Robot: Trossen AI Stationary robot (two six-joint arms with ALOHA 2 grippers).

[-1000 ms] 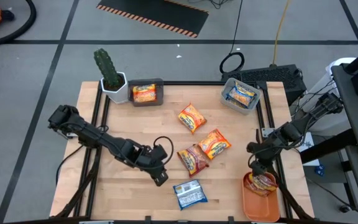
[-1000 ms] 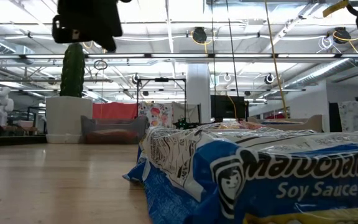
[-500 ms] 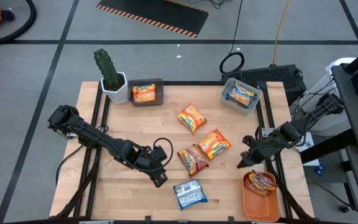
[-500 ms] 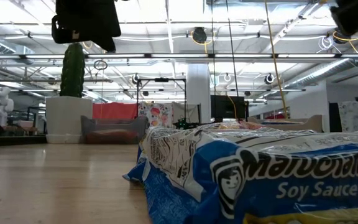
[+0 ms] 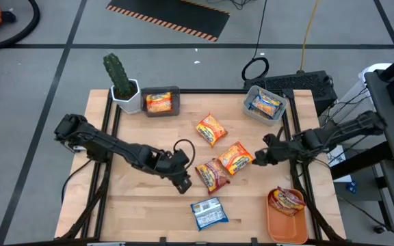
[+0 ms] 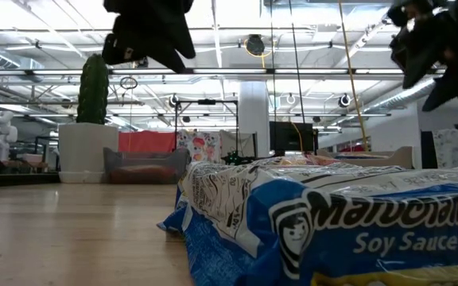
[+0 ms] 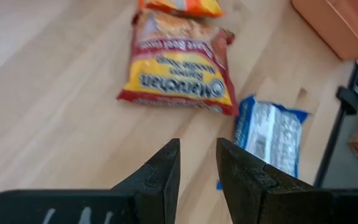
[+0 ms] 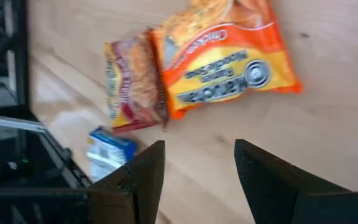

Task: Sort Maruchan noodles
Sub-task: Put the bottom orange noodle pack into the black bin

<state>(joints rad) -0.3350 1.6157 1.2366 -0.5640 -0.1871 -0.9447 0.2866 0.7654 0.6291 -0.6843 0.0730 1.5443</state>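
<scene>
Four ramen packets lie flat on the wooden table. These are an orange packet point(image 5: 211, 128), a second orange packet point(image 5: 236, 157), a red-brown packet point(image 5: 212, 174) overlapped by it, and a blue-white packet point(image 5: 208, 212) near the front edge. My left gripper point(image 5: 185, 183) hovers just left of the red-brown packet point(image 7: 179, 68), its fingers a little apart, empty. My right gripper point(image 5: 257, 159) hovers open and empty just right of the second orange packet point(image 8: 225, 59). The blue-white packet point(image 6: 332, 230) fills the low view's foreground.
A grey bin point(image 5: 161, 111) at the far left holds an orange packet. A clear bin point(image 5: 252, 113) at the far right holds a blue one. An orange tray point(image 5: 282, 225) at the near right corner holds a red-brown packet point(image 5: 287, 199). A potted cactus point(image 5: 120, 78) stands beside the grey bin.
My right gripper has moved from above the orange tray toward the far edge and left, arriving beside the second orange packet. My left gripper has shifted right and slightly toward the far edge, closer to the red-brown packet. No packet has moved.
</scene>
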